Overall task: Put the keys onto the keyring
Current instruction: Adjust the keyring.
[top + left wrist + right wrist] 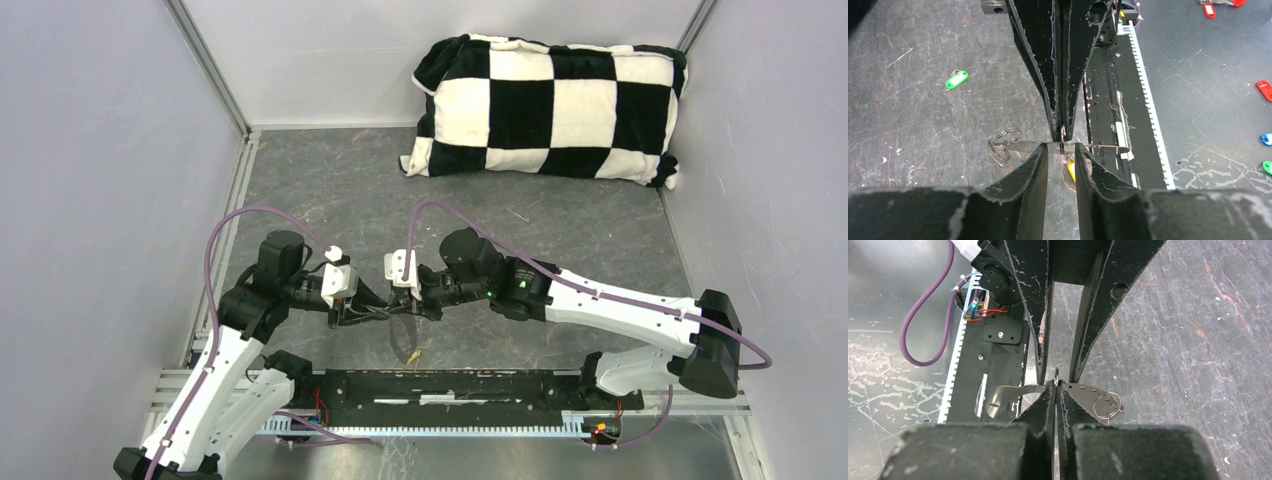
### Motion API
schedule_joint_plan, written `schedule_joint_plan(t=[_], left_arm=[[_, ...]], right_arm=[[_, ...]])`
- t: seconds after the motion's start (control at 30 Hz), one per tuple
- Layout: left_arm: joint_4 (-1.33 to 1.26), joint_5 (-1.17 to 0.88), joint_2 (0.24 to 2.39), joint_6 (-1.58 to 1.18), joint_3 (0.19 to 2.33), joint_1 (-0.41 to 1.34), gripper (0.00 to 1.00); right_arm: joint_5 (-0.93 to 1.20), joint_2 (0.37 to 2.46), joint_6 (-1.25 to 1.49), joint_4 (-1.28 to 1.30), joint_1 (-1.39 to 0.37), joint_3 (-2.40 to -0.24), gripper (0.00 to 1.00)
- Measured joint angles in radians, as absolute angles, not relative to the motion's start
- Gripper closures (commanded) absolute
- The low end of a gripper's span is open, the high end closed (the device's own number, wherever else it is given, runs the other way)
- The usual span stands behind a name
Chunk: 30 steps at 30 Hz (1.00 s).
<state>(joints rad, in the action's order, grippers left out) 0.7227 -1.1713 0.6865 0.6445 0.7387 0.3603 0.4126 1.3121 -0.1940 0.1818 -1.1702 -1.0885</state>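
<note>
My two grippers meet tip to tip well above the table's near middle. The right gripper (408,310) (1057,382) is shut on a thin wire loop seen edge-on, the keyring (1056,374) (1063,142). My left gripper (378,312) (1062,147) stands open, its fingertips on either side of that wire. A flat perforated metal strip (1083,390) with a small split ring (1108,405) at its end runs across both sets of tips. The yellow-headed key (1071,170) (412,352) shows just below the grippers; whether it hangs on the loop I cannot tell. The green-headed key (956,79) lies apart on the table.
A black-and-white checkered pillow (550,105) lies at the back right. The black mounting rail (450,385) runs along the near edge. Beyond it, red (1264,90), blue (1267,139) and green (1267,166) tags lie scattered on the floor.
</note>
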Motion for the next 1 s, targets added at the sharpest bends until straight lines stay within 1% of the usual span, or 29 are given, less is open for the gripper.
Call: schedule_joint_plan(t=[0.1, 0.33, 0.37, 0.53, 0.6, 0.67, 0.83, 0.93, 1.0], left_arm=[[0.723, -1.170, 0.684, 0.644, 0.739, 0.360, 0.71], [0.724, -1.145, 0.685, 0.645, 0.739, 0.360, 0.96], [0.726, -1.143, 0.685, 0.646, 0.739, 0.360, 0.98], [0.727, -1.136, 0.673, 0.665, 0.739, 0.360, 0.98], [0.727, -1.135, 0.655, 0.687, 0.737, 0.360, 0.98], [0.725, -1.134, 0.632, 0.704, 0.730, 0.360, 0.98], [0.673, -1.130, 0.552, 0.717, 0.699, 0.360, 0.98], [0.646, -1.151, 0.529, 0.740, 0.696, 0.360, 0.98], [0.634, -1.179, 0.522, 0.765, 0.696, 0.360, 0.98]], right_arm=[[0.405, 1.322, -0.189, 0.202, -1.175, -1.107, 1.00], [0.381, 1.338, -0.185, 0.237, -1.182, -1.129, 1.00], [0.376, 1.338, -0.183, 0.238, -1.182, -1.130, 1.00], [0.368, 1.339, -0.172, 0.238, -1.183, -1.131, 0.97], [0.369, 1.339, -0.167, 0.233, -1.184, -1.131, 0.91], [0.374, 1.339, -0.159, 0.226, -1.185, -1.131, 0.79], [0.405, 1.308, -0.129, 0.152, -1.195, -1.113, 0.61], [0.406, 1.235, -0.122, 0.089, -1.198, -1.064, 0.51], [0.404, 1.174, -0.124, 0.047, -1.198, -1.031, 0.49]])
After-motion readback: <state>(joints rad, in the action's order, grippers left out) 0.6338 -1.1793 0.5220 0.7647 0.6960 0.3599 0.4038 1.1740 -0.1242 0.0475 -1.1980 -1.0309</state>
